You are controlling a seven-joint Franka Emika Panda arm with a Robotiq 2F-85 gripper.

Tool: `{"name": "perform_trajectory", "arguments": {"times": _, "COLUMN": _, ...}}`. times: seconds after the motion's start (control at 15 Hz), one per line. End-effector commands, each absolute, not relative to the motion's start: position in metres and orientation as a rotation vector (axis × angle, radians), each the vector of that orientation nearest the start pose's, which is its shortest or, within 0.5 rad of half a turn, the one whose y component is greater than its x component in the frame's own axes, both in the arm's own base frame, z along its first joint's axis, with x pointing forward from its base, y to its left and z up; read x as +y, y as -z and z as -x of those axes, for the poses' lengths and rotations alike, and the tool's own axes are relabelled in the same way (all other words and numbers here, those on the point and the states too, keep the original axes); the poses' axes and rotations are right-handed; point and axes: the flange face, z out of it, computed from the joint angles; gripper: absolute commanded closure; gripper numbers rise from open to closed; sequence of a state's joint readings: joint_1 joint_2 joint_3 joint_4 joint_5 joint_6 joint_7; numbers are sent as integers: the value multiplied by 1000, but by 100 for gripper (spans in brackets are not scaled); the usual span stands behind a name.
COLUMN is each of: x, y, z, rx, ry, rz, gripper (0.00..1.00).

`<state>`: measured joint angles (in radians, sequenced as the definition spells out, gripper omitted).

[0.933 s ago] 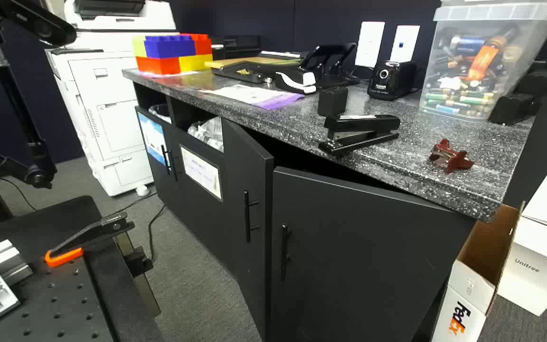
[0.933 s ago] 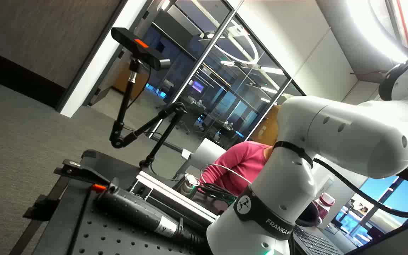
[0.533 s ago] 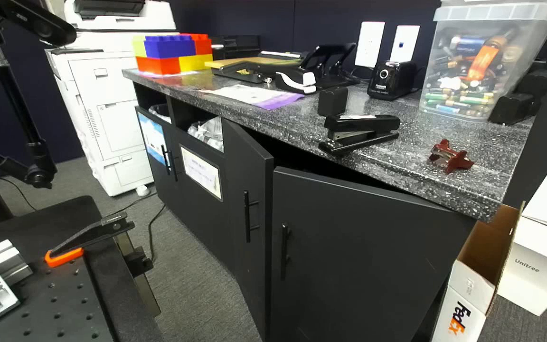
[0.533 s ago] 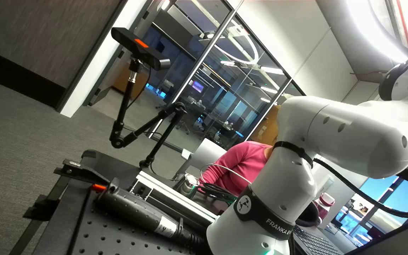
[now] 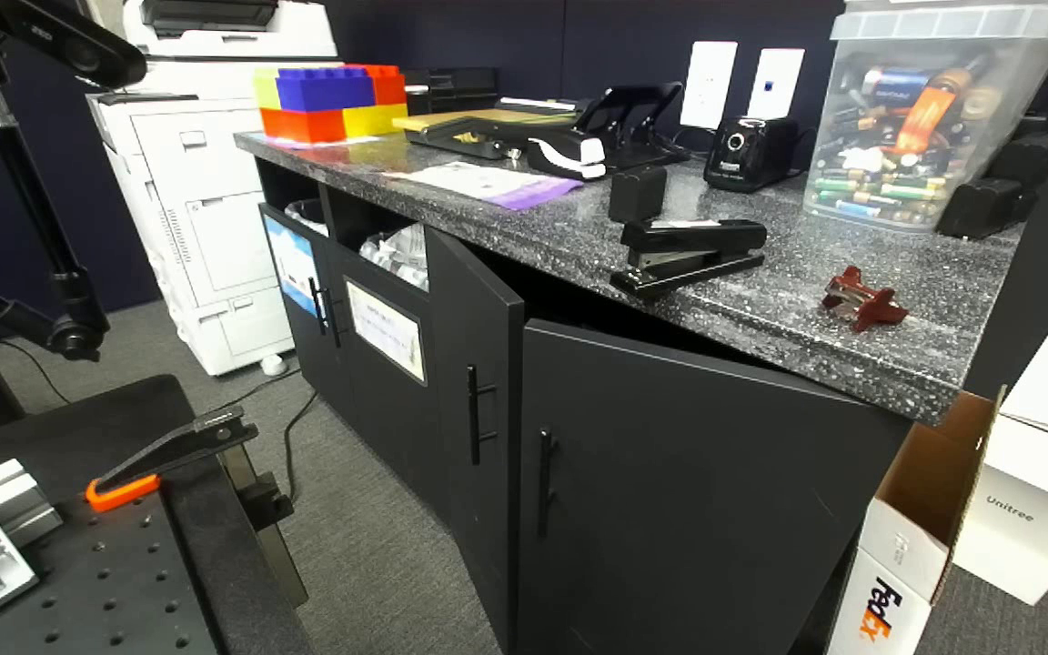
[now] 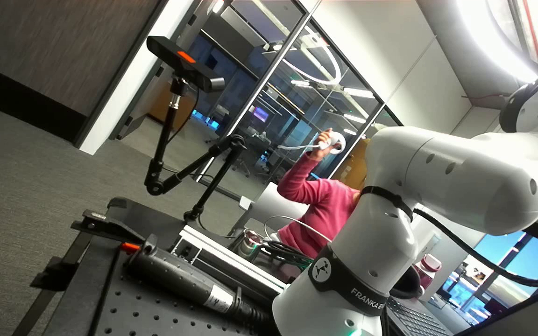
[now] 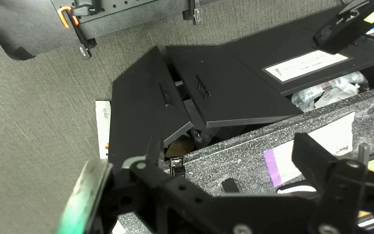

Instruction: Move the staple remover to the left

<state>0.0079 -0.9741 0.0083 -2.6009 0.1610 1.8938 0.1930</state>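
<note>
The small dark red staple remover (image 5: 862, 298) lies on the speckled counter (image 5: 788, 314) near its right end in an exterior view. It does not show in the wrist view, where the gripper body covers part of the counter. My gripper (image 7: 229, 148) is open in the wrist view, its fingers wide apart with nothing between them. It is above the counter, and the fingers do not appear in either exterior view. The white arm (image 6: 456, 177) shows in an exterior view.
A black stapler (image 5: 692, 253) sits left of the staple remover, with a small black block (image 5: 638, 194) behind it. A clear battery bin (image 5: 924, 127) and black sharpener (image 5: 750, 155) stand behind. Cabinet doors (image 5: 688, 473) hang ajar below the counter. A purple-edged paper (image 5: 488, 182) lies farther left.
The seated person in pink has raised an arm holding a white hand controller. The robot arm, staple remover and counter objects have not visibly moved.
</note>
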Motion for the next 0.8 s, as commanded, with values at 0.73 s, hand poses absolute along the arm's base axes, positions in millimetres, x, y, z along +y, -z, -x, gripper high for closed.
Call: {"name": "perform_trajectory", "arguments": {"times": 0.73, "x": -15, "y": -540, "z": -345, "rx": 326, "ry": 363, "rz": 2928, "gripper": 0}}
